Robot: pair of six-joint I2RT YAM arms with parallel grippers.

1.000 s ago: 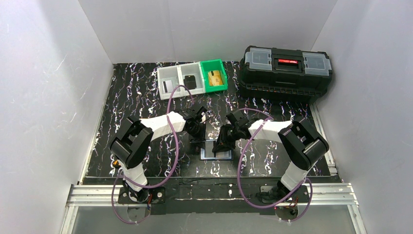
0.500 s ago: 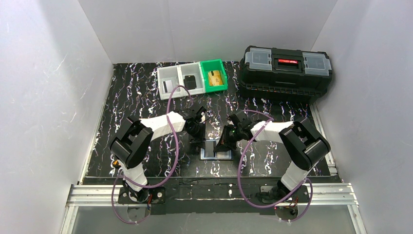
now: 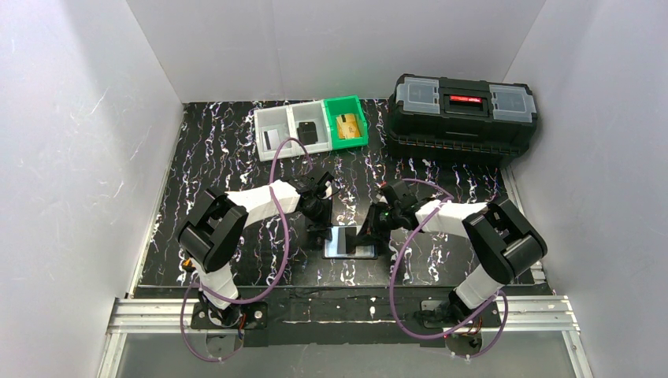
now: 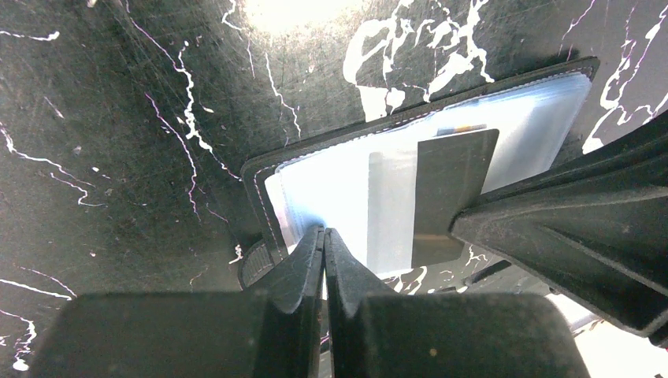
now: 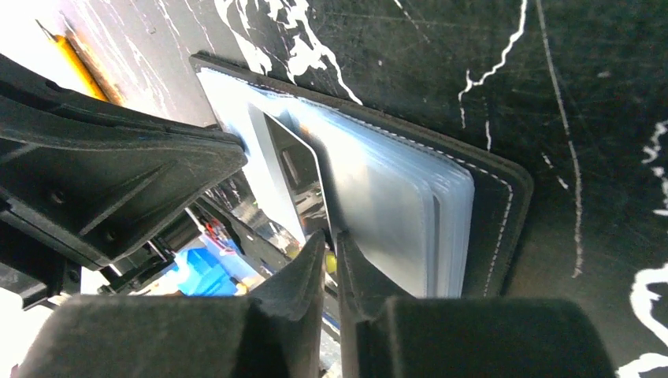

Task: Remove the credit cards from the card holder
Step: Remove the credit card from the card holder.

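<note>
We see the card holder (image 3: 361,251) lying open and flat on the black marbled table (image 3: 220,157), near the front edge and between the two arms, well apart from the bins and the toolbox (image 3: 465,110) at the back. It is a small black bifold with pale stitching along its rim. Inside sits a stack of shiny, pale blue-grey clear sleeves that catch the light and fan slightly at one edge. One silvery card (image 5: 290,177) stands partly out of a sleeve; its face is mirror-like, so it reads dark in the left wrist view. The left gripper (image 4: 323,236) has its fingers closed to a thin slit on the edge of the sleeves at one side of the holder, and as far as we can see it pinches that edge. The right gripper (image 5: 331,240) comes in from the opposite side, and its fingers are slightly open at the exposed end of the silvery card. At the back, a gold-orange card (image 3: 347,126) lies in the green bin (image 3: 343,101). The grey bins (image 3: 276,112) beside it hold a black card (image 3: 309,132) and a pale card with a dark stripe (image 3: 270,139).
</note>
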